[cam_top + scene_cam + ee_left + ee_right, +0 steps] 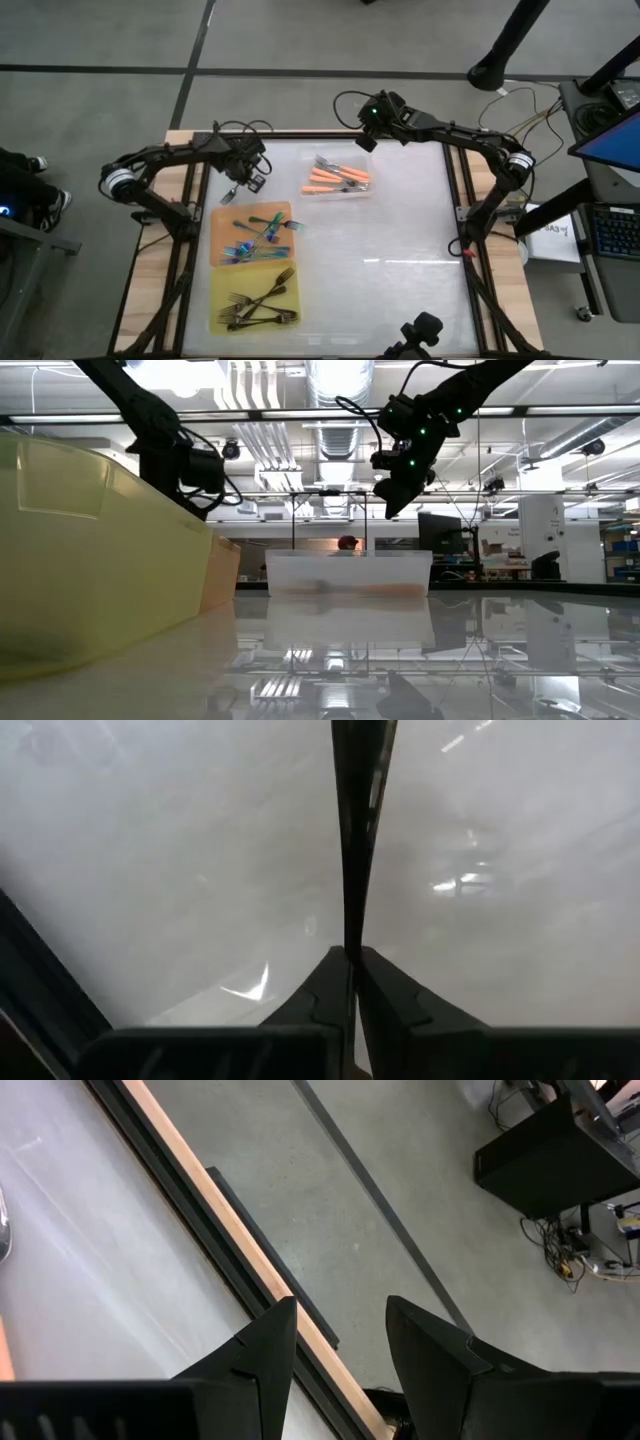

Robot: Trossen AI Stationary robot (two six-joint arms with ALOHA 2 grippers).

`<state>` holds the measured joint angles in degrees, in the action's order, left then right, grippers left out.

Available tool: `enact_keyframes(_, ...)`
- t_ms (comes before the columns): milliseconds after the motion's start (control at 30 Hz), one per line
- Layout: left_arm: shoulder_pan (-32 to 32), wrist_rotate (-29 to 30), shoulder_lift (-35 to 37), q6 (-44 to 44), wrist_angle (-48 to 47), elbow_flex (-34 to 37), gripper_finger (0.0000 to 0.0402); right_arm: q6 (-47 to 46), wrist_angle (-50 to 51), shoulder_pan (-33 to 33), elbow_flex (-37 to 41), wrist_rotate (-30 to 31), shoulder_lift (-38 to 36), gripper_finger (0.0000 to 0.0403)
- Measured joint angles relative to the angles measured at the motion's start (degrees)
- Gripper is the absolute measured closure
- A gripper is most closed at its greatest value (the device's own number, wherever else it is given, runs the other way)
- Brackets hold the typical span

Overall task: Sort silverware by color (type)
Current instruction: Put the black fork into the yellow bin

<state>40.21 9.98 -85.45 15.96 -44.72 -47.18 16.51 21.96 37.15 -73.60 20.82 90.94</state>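
Already the left end effector (240, 187) is clenching a dark fork (358, 830), its long axis running straight outward, hovering just behind the orange bin (222, 222); the right end effector (366, 132), released, is waiting farther off.

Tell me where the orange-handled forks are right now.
In the high view the orange forks lie in the clear tray at the table's far centre, beyond the orange bin, just nearer than the right gripper.

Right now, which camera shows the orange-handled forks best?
The high view: it looks straight down on the orange-handled forks lying together in the clear tray. The low view shows only an orange blur through the tray's wall. Neither wrist view shows them clearly.
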Motion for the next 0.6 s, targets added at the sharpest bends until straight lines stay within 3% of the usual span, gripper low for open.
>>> enact_keyframes(300, -2.98, -2.42, 7.65, -2.10, -1.40, -1.74, 0.0401, 0.00, 0.00, 0.00, 0.00, 0.00, 0.00, 0.0255)
enact_keyframes(600, -14.71, -3.97, 15.20, -6.61, 2.47, -4.24, 0.0401, 0.00, 0.00, 0.00, 0.00, -0.02, 0.00, 0.0255)
